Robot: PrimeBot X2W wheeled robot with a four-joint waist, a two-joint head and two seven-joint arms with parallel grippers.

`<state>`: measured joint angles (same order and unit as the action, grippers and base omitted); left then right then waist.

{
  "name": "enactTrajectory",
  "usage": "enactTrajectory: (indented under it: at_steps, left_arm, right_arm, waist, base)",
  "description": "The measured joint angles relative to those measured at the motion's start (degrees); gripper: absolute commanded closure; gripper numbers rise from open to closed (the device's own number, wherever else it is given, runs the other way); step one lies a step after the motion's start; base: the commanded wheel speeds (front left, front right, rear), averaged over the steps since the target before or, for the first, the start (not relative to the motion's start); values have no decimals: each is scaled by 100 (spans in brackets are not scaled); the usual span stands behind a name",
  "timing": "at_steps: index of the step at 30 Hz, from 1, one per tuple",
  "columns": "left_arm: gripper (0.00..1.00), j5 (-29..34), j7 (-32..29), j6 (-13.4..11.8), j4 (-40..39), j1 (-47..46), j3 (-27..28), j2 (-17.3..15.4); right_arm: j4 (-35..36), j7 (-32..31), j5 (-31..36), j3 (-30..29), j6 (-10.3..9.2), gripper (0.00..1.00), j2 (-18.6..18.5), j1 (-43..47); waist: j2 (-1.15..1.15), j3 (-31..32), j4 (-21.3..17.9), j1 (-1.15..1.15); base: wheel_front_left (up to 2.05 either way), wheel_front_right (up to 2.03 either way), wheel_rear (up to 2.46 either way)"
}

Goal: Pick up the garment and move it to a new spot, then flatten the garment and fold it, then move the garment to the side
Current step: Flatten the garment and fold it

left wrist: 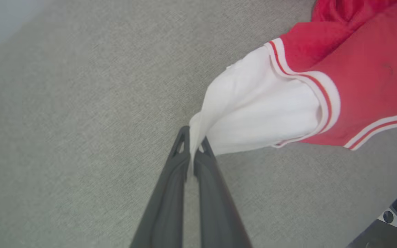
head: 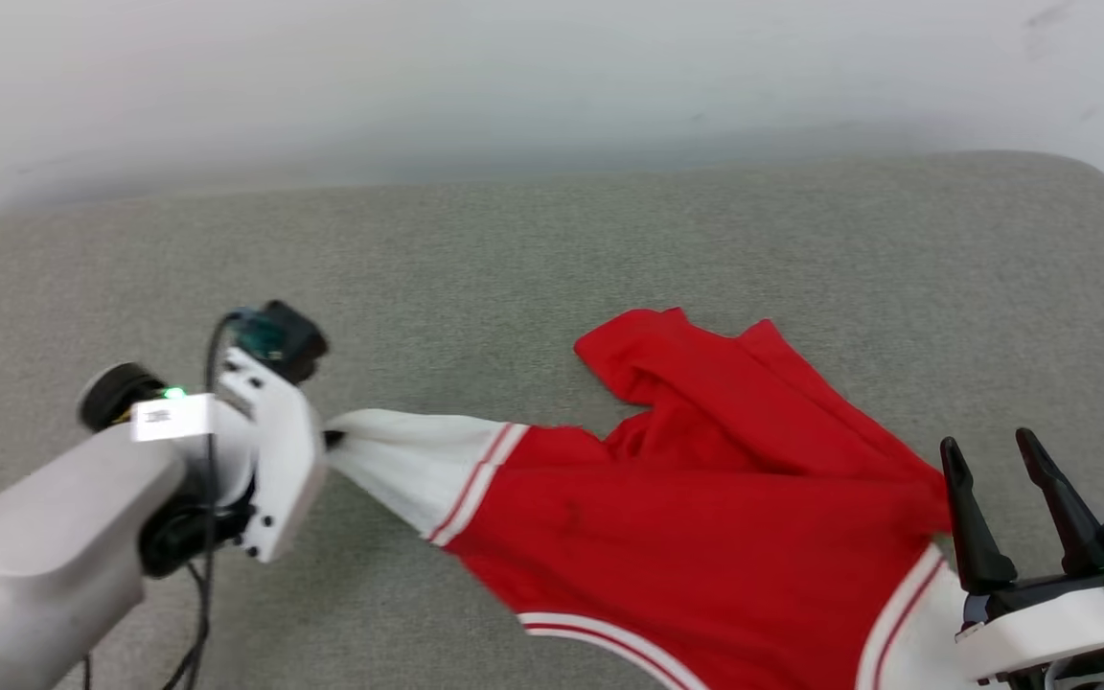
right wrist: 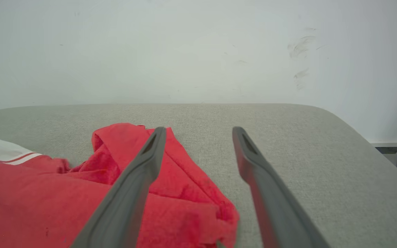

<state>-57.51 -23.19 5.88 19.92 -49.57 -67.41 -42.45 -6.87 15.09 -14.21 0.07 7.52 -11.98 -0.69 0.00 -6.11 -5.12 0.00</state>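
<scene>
My left gripper (left wrist: 192,136) pinches the white sleeve (left wrist: 253,110) of the red cloth jersey shirt (head: 705,537); my right gripper (head: 988,443) hangs open, empty. Lift slowly.

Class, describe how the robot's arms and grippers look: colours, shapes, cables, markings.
The left arm has a rounded pale grey forearm, a white wrist bracket, a black cable, a green light and a white label. Both the left gripper and right gripper have two long, dark, tapering fingers.
</scene>
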Motion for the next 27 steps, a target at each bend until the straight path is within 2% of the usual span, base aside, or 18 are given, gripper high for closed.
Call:
enactTrajectory:
  at_steps: [9,16,23,24,25,26,27]
  left_arm:
    - [100,-394,75,-371,500,469,254,-720]
    - [100,-845,83,-446,1272,875,331,-783]
    - [100,-1036,176,-377,1998,1046,363,-547]
    - [91,-1033,223,-354,2079,1046,365,-504]
    - [28,-1028,308,-353,2153,1046,377,-448]
    - [0,-1029,413,-353,2251,1046,407,-381]
    - [0,-1001,535,-353,2318,1046,411,-328]
  right_arm:
    - [20,0,30,-47,0,0,-11,-2]
    - [-24,-1,55,-99,0,0,-48,-27]
    - [-71,-1,91,-129,0,0,-81,-59]
    - [-75,0,96,-127,0,0,-83,-60]
    - [-79,0,96,-130,0,0,-87,-61]
    - [-87,0,101,-130,0,0,-91,-60]
    - [-89,0,113,-122,0,0,-96,-60]
  waist:
    - [0,-138,187,0]
    - [0,-253,154,0]
    - [0,-336,89,0]
    - [0,-335,89,0]
    - [0,-326,93,0]
    - [0,-309,102,0]
    - [0,-284,111,0]
  base:
    - [0,0,0]
    - [0,0,0]
    - [0,0,0]
    - [0,0,0]
    - [0,0,0]
    - [0,0,0]
    - [0,0,0]
